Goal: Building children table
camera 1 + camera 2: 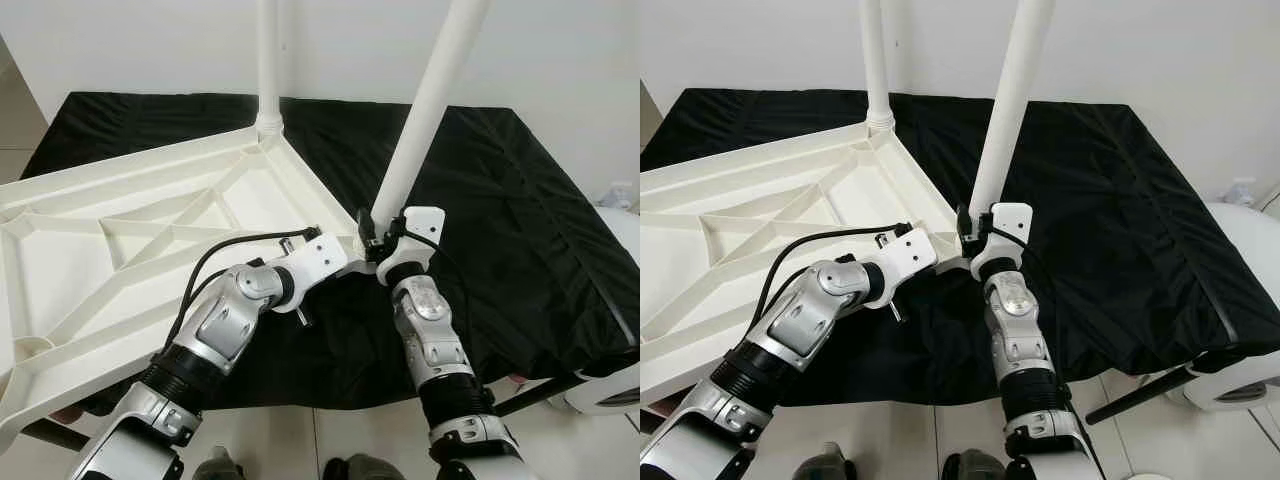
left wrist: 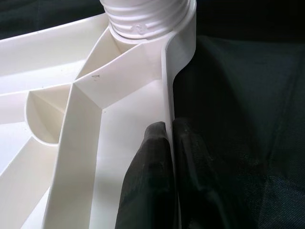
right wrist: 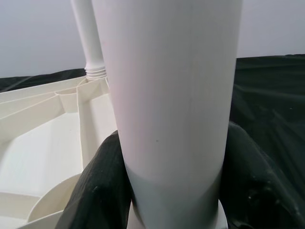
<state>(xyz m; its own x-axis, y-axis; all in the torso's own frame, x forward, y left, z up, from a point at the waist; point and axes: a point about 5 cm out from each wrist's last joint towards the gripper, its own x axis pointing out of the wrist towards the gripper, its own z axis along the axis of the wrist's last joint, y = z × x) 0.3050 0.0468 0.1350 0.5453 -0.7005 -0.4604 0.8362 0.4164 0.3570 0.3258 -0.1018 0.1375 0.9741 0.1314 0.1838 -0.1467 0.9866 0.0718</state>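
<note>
A white plastic table top [image 1: 90,260] lies upside down on a black cloth, ribs facing up. One white leg [image 1: 268,60] stands screwed into its far corner, its threaded base [image 2: 143,19] seen in the right wrist view. A second white leg [image 1: 430,100] leans over the near right corner. My right gripper [image 1: 385,235] is shut on this leg near its lower end, with a black finger [image 3: 102,186] on each side of the tube [image 3: 171,95]. My left gripper [image 2: 169,157] is shut on the table top's thin side rim [image 2: 167,86], close to that same corner.
The black cloth [image 1: 520,220] covers a low platform that reaches the white wall behind. A white rounded object [image 1: 610,385] and a black rod [image 1: 540,395] sit at the platform's right front corner. Tiled floor [image 1: 330,440] lies just below my arms.
</note>
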